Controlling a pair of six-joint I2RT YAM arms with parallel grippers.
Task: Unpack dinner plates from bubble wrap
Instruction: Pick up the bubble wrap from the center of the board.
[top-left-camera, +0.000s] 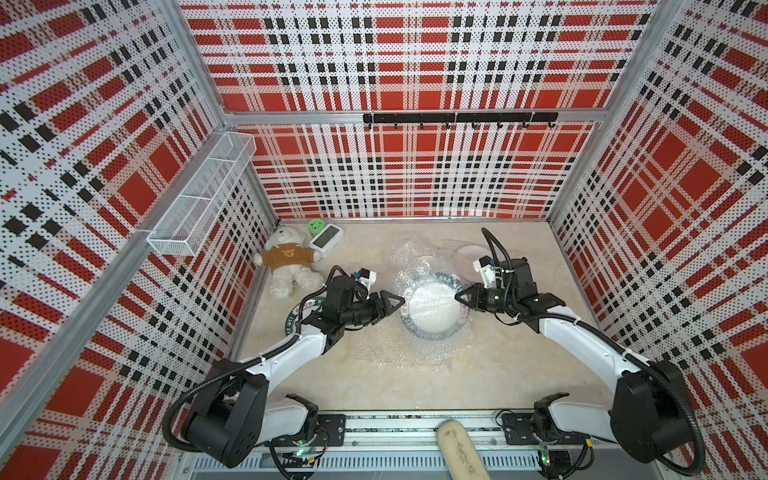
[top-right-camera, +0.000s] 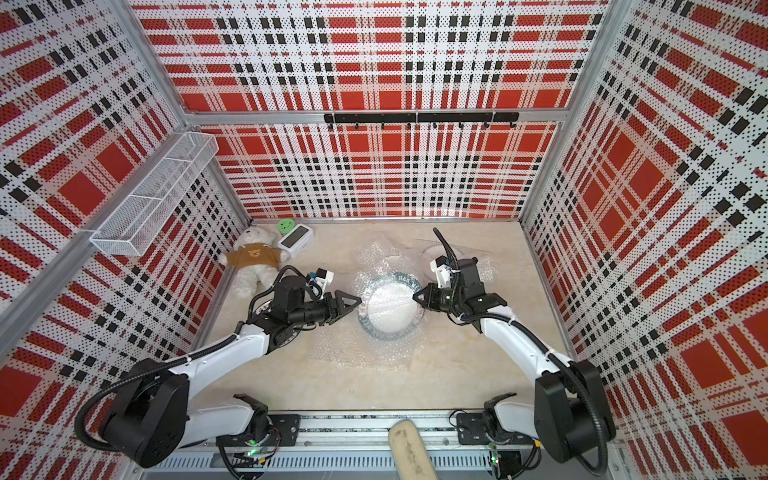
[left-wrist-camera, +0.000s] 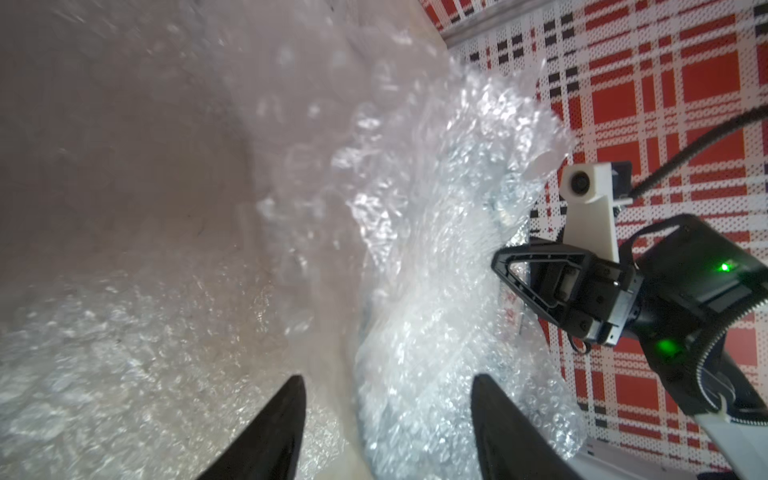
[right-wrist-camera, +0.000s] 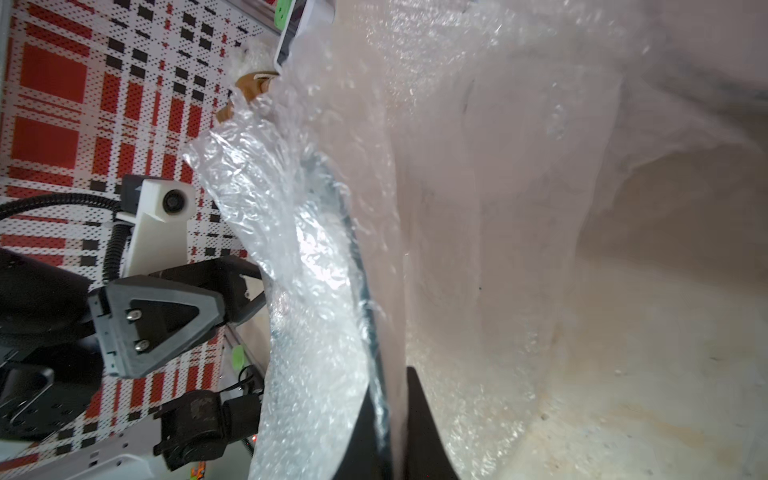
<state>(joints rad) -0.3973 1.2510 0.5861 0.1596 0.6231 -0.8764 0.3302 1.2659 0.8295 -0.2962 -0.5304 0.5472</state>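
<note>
A dinner plate (top-left-camera: 434, 306) (top-right-camera: 390, 309) with a dark lettered rim band is held up above mid-table, covered in clear bubble wrap (top-left-camera: 415, 351) that spreads out beneath it. My right gripper (top-left-camera: 457, 296) (right-wrist-camera: 395, 374) is shut on the plate's wrapped right rim. My left gripper (top-left-camera: 400, 300) (left-wrist-camera: 386, 380) is open at the plate's left rim, and the wrapped edge (left-wrist-camera: 415, 395) shows between its spread fingers. A bare plate with a dark lettered rim (top-left-camera: 296, 319) lies partly hidden under my left arm. More clear wrap lies behind.
A teddy bear (top-left-camera: 286, 266), a white clock (top-left-camera: 326, 240) and a green round item (top-left-camera: 316, 226) sit in the back left corner. A wire basket (top-left-camera: 199, 199) hangs on the left wall. A hook rail (top-left-camera: 459, 118) is on the back wall. A pale rounded object (top-left-camera: 459, 453) lies at the front edge.
</note>
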